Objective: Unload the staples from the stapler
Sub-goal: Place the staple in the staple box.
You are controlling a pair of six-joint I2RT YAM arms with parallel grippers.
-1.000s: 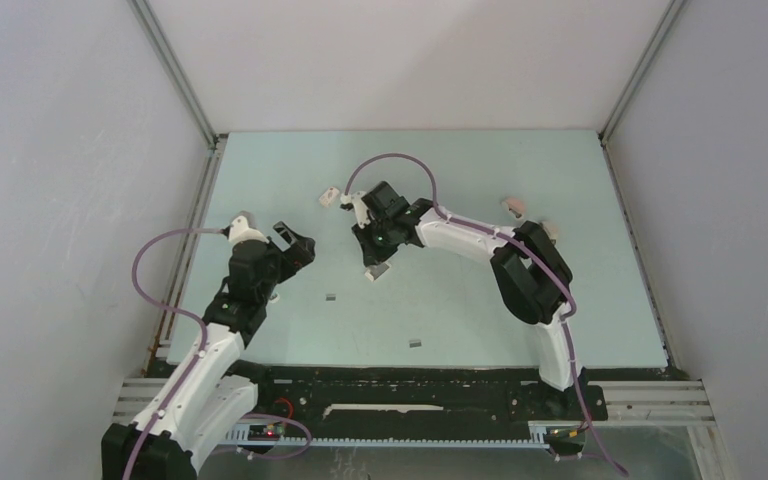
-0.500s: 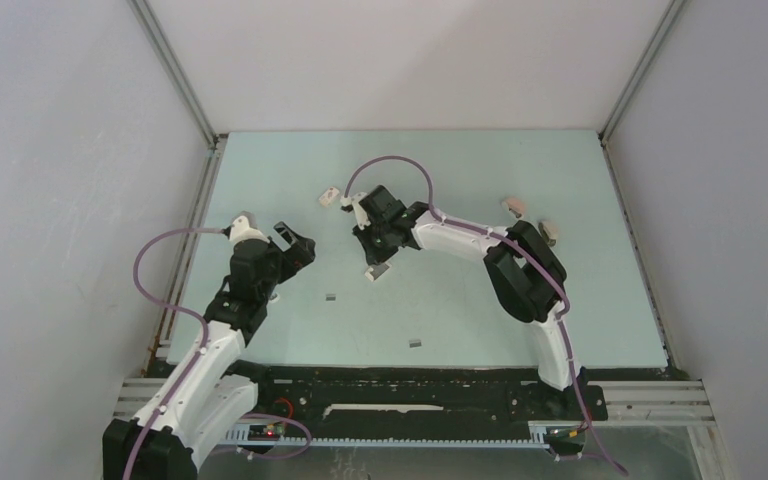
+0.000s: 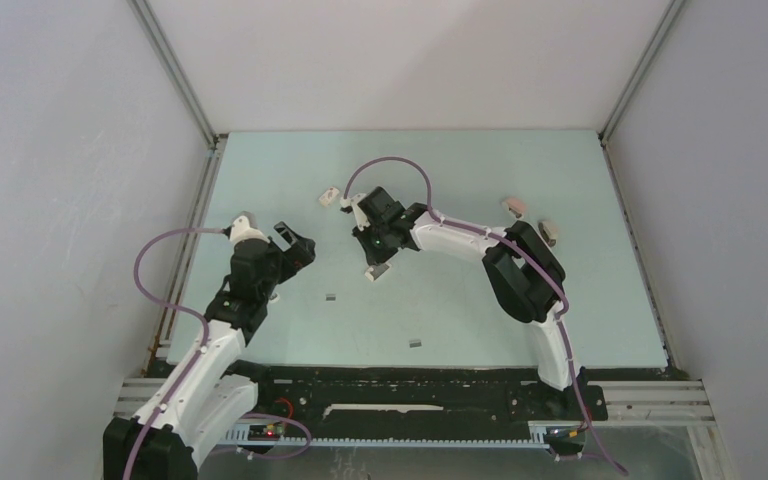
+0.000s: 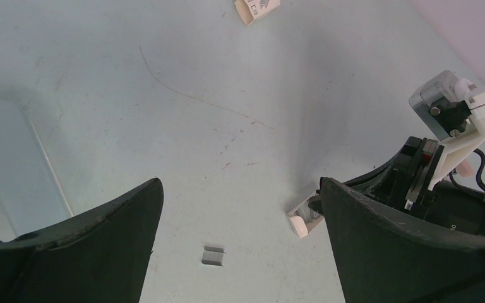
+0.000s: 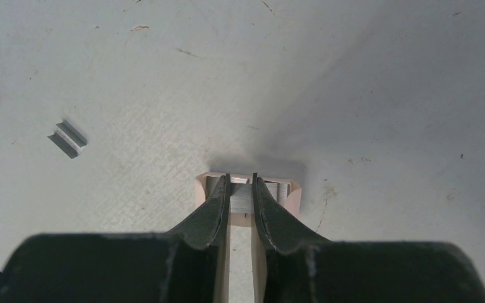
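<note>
**Top view with both wrist views: unloading in progress.**

- **Loose staples** [image 5: 68, 139]: short grey strips lying flat on the bench [image 3: 460, 170]. One near the stapler on its near-left side, a second strip [image 3: 415, 343] closer to the arm bases.
- **Right end effector** [image 5: 241, 180]: near bench centre, fingers drawn close together and at the small pale-pink stapler [image 5: 287, 192], its open side facing up. Grey metal visible in the channel beyond the fingertips, probably more of the load, though too small to confirm.
- **Left end effector** [image 3: 297, 242]: spread wide, holding nothing, hovering well apart to the left.
- **White-and-red box** [image 3: 330, 195]: farther back, untouched.

**Judged risks**

- Twisting or slipping of the stapler during any shake or tilt, if held by a narrow pinch on its thin wall.
- A strip lodged in the channel, given too shallow a tilt.
- Freed strips bouncing, breaking apart or sliding toward the bench edge, if dropped from height.
- Arm-to-arm contact in the event of a left-side reach toward the nearer strip.
</note>
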